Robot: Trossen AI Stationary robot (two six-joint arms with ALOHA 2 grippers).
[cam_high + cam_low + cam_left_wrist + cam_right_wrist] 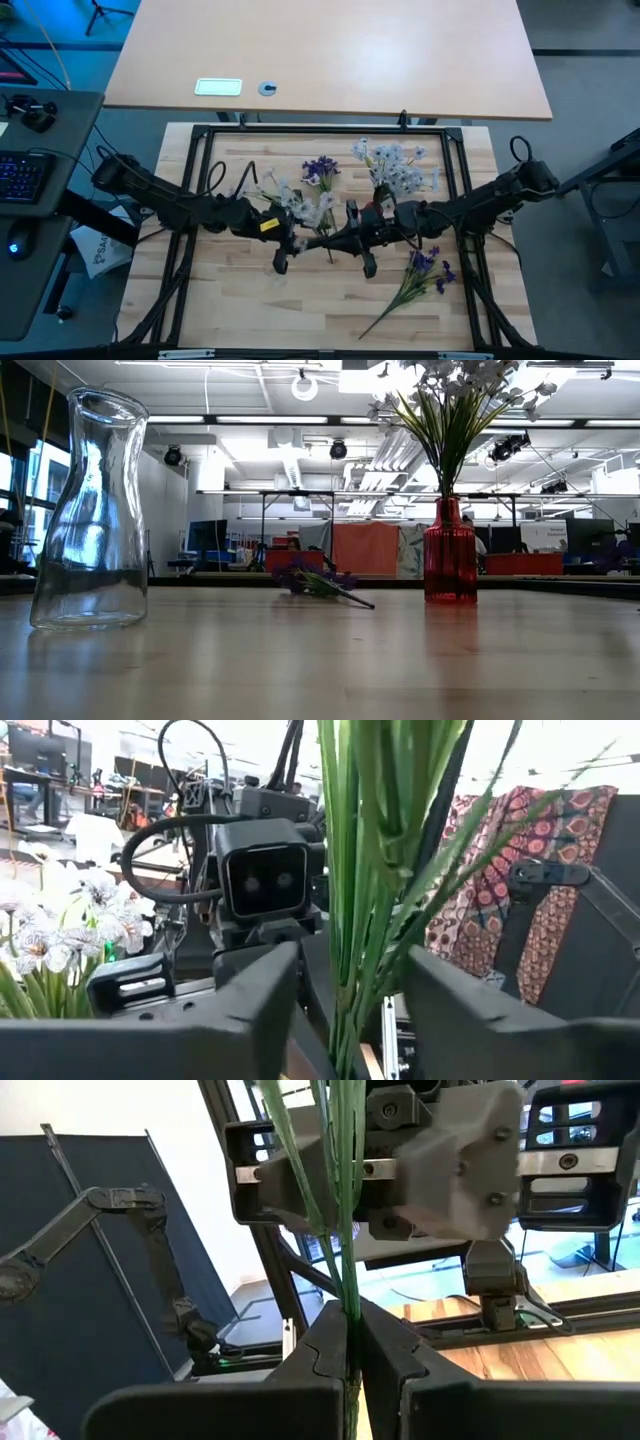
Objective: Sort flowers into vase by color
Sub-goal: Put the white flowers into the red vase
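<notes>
Both arms meet over the table's middle. My right gripper point(338, 242) point(349, 1342) is shut on the green stems of a white-blossomed sprig point(303, 205). My left gripper point(303, 240) point(350, 1020) is open, one finger on either side of the same stems point(360, 870), and I see no touch. A red vase point(450, 555) point(385, 195) holds white-blossomed sprigs point(395, 165). A clear glass vase point(90, 510) stands empty. One purple sprig point(320, 170) point(320, 582) lies flat on the table toward the far side. Another purple sprig point(425, 272) lies toward the near right. My right gripper pinches the sprig's bundled green stems point(349, 1305) between its two fingers, coming level from the table's right side with the fingers across the stems. The stems rise from the fingers past the left gripper. The sprig is lifted clear of the table.
A black frame point(200, 180) runs around the wooden table. The two arms stand close together, gripper facing gripper, just near of the red vase. Bare wood lies at the near left point(230, 300). A second table point(330, 60) stands beyond the far edge.
</notes>
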